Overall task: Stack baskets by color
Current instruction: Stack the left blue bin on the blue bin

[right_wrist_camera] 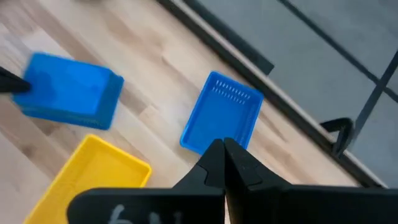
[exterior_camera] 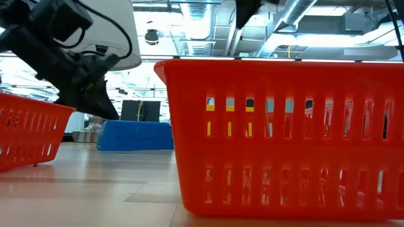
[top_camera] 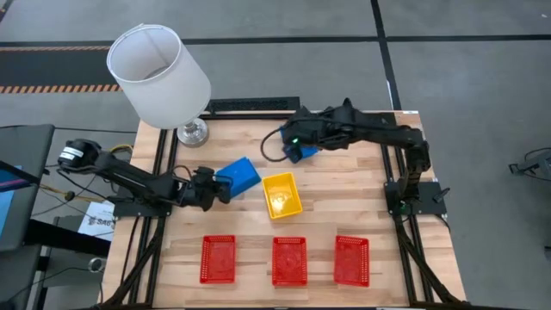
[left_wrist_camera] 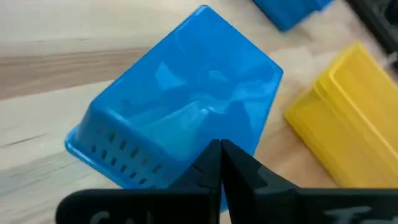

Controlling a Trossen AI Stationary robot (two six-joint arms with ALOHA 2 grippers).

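A blue basket (top_camera: pixel 242 175) lies left of the table's middle, seemingly bottom up, its rim on the wood (left_wrist_camera: pixel 180 99). My left gripper (top_camera: pixel 221 187) is shut at the basket's left end. A second blue basket (top_camera: pixel 302 153) stands open side up near the far edge (right_wrist_camera: pixel 221 118). My right gripper (top_camera: pixel 297 140) hangs shut high above it and touches nothing. Nested yellow baskets (top_camera: pixel 281 195) sit at the middle. Three red baskets (top_camera: pixel 218 258) (top_camera: pixel 288 260) (top_camera: pixel 351 260) stand in a row along the near edge. My left gripper has its shut fingertips (left_wrist_camera: pixel 221 152) just above the blue basket's end that faces the table's left edge. The fingers come slanting down from the left. The basket rests on the table.
A white lampshade lamp (top_camera: pixel 159 69) stands at the far left corner on a metal foot (top_camera: pixel 192 132). A black bar (top_camera: pixel 251 105) runs along the far edge. Bare wood lies right of the yellow baskets and between them and the red row.
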